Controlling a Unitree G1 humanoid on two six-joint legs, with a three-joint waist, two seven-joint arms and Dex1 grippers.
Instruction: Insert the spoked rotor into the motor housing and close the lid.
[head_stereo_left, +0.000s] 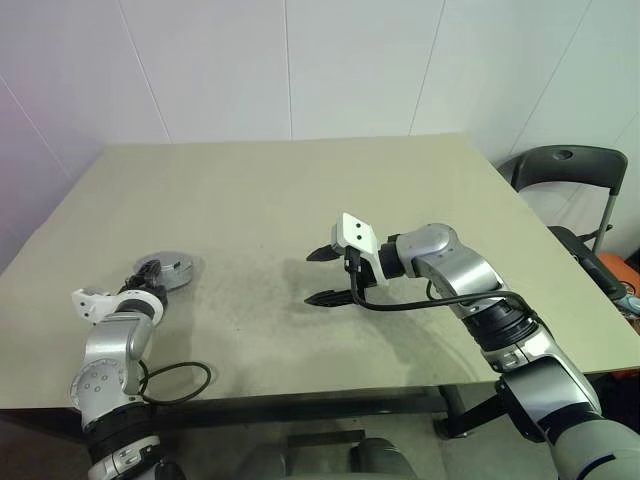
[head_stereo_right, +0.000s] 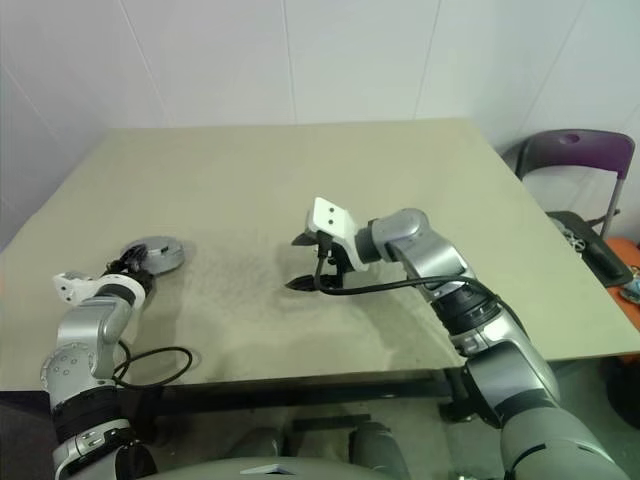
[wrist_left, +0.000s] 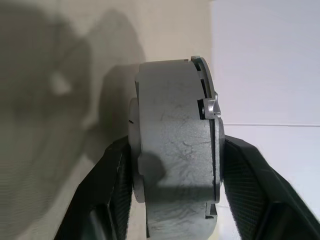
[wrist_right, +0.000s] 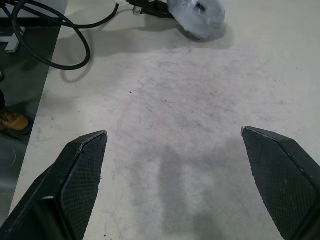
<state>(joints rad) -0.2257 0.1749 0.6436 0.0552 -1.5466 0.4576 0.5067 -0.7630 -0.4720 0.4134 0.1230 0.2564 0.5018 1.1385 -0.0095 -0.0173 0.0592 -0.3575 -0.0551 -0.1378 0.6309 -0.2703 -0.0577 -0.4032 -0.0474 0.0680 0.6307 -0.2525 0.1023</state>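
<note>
Left wrist view: motor housing (wrist_left: 175, 150) between fingers (wrist_left: 112, 195).

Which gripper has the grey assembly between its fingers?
The left gripper, at the table's left edge: its black fingers flank the round grey metal motor assembly. The right gripper hangs open over bare tabletop mid-table, holding nothing.

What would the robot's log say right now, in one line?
left claw: at motor housing | lid: on housing | housing: in left claw, just above table, left side | right claw: open, empty, above table middle
</note>
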